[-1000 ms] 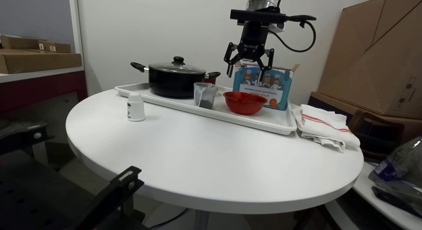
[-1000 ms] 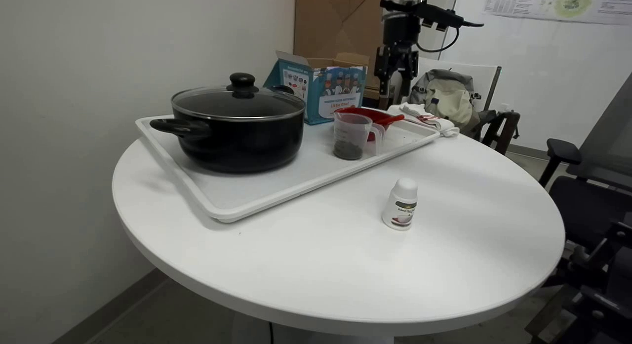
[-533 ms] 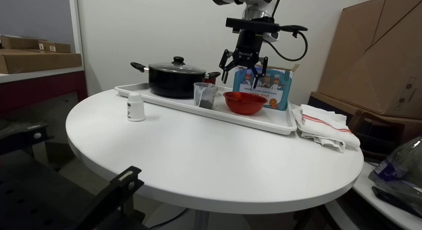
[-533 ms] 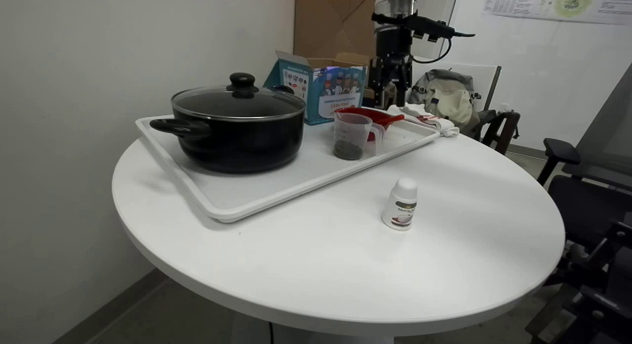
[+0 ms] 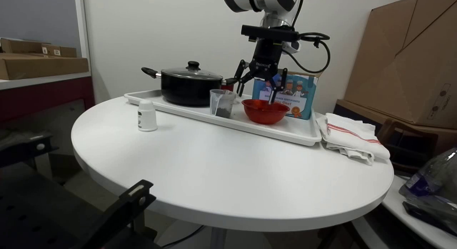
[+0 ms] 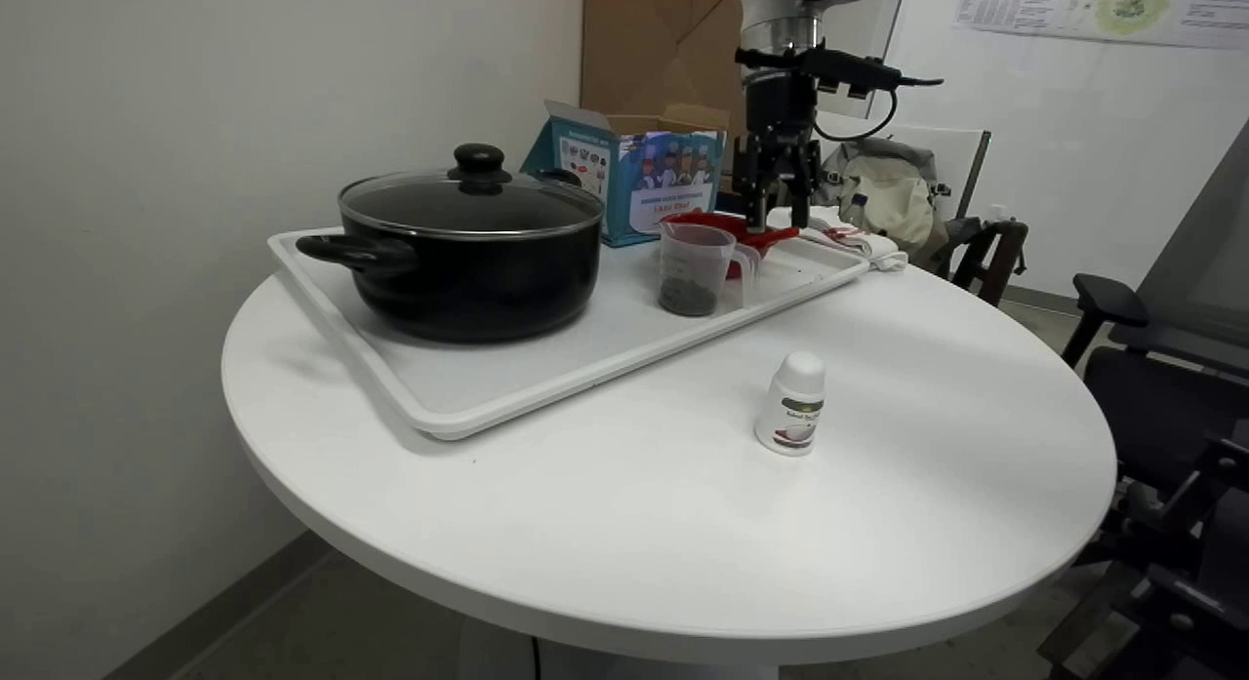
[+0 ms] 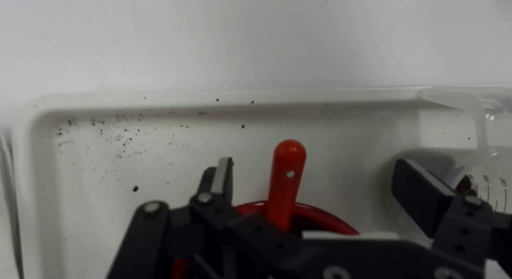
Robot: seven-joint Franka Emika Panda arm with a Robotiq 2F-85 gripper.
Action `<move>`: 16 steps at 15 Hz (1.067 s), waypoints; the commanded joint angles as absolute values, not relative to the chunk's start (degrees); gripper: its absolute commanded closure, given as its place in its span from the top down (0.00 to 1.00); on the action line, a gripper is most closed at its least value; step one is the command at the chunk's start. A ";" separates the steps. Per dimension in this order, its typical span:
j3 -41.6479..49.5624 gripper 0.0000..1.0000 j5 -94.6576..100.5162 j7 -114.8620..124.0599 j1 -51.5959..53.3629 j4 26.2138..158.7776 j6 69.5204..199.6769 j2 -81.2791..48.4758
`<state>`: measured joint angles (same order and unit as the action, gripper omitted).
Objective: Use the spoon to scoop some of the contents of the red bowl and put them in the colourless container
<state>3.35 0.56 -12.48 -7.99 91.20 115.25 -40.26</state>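
Observation:
The red bowl [image 5: 266, 114] sits on the white tray and shows in both exterior views [image 6: 705, 219]. The spoon's reddish-orange handle [image 7: 286, 179] sticks out over the bowl's rim; its scoop end is hidden behind the gripper in the wrist view. The handle also shows in an exterior view [image 6: 781, 237]. The colourless container [image 6: 695, 260], with a handle and dark contents, stands beside the bowl and shows at the right of the wrist view [image 7: 494, 183]. My gripper [image 5: 256, 98] is open and empty, low over the bowl. In the wrist view the handle lies between the fingers [image 7: 314, 173], closer to the left one.
A black lidded pot [image 5: 189, 87] stands on the tray [image 5: 300, 134] beyond the container. A blue box [image 5: 303, 99] stands behind the bowl. A folded towel [image 5: 351, 134] lies beside the tray. A white bottle [image 6: 792, 407] stands on the table. Dark specks dot the tray.
My open gripper has come down towards the bowl and the spoon handle, shifting slightly left in one exterior view. The bowl, container and other objects have not moved.

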 commanded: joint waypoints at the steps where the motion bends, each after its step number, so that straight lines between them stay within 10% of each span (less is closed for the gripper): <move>1: 3.83 1.00 1.73 -10.97 -8.08 89.98 113.97 -41.50; 12: 3.87 0.14 2.78 -11.23 -7.74 88.83 113.61 -42.24; 16: 3.93 0.11 2.74 -11.43 -8.00 88.16 113.69 -42.05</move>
<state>4.05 1.87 -12.20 -7.87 89.82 115.10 -41.92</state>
